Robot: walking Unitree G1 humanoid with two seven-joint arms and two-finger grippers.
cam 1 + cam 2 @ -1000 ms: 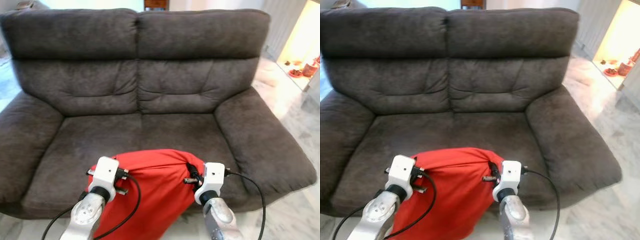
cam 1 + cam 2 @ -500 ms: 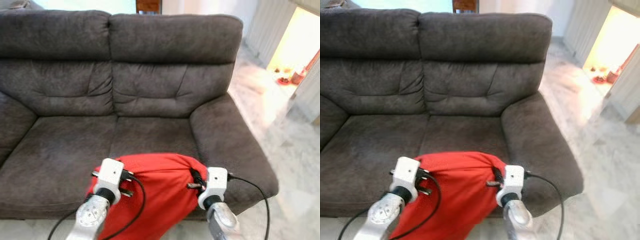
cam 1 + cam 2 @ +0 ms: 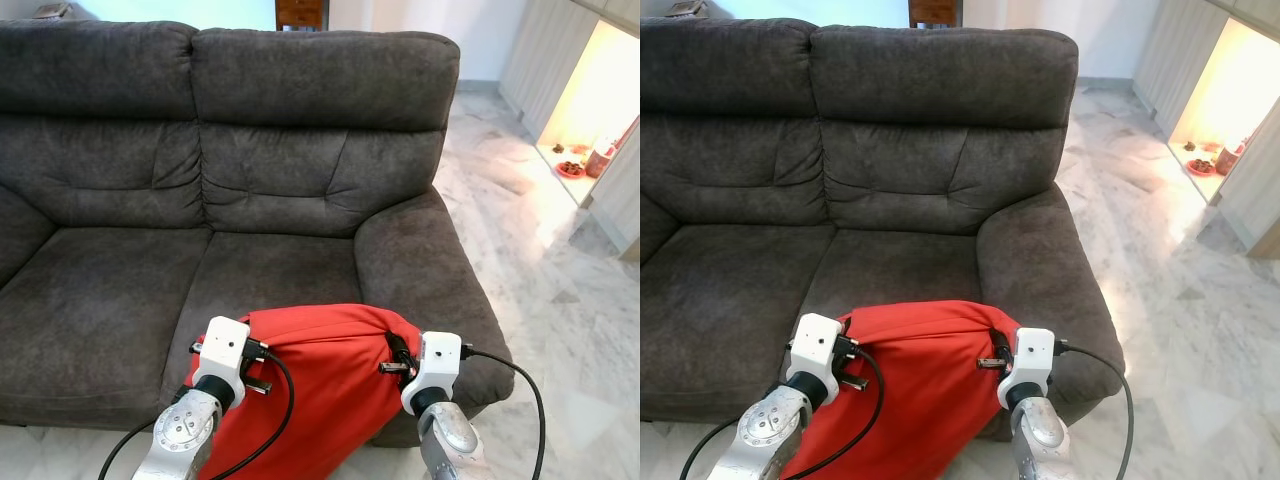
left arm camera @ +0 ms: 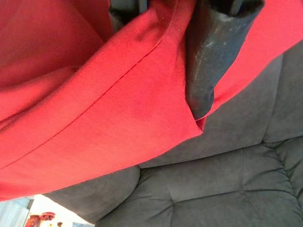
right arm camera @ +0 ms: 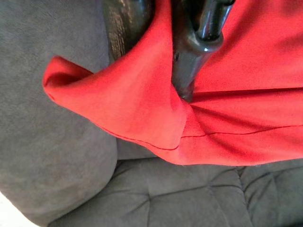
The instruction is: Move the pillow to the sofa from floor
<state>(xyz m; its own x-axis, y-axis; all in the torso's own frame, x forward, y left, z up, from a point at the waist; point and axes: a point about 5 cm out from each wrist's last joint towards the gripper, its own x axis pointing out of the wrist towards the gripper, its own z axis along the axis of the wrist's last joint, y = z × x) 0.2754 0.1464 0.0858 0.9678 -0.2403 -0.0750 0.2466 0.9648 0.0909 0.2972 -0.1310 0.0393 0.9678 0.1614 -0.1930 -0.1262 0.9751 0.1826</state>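
Pillow [image 3: 320, 385] is up off the floor, hanging between both arms over the front edge of the sofa [image 3: 250, 180], in front of the right-hand seat cushion. Top edge sits at about seat height; the lower part droops below the seat front.

Left pincer [image 4: 189, 56] is clenched on the pillow's top left corner: red fabric is pinched between the two black fingers [image 4: 206, 71]. Right pincer [image 5: 165, 52] is clenched on the top right corner the same way, with a fold of cloth bunched past the fingertip [image 5: 187, 71].

Handling, my read:
- Soft and limp. It sags and creases between the two grips, so it won't hold shape.
- Looks light; thin woven cover, no strain visible in the cloth at the pinch points.
- Not fragile, not slippery. The cover could slide on the filling if only fabric is pinched.
- Corner or seam grips, as now, are the sensible hold. The flat middle offers nothing to bite.
- On release it should flop, so get it well over the seat first.

No brand, label or readable text on pillow or sofa.
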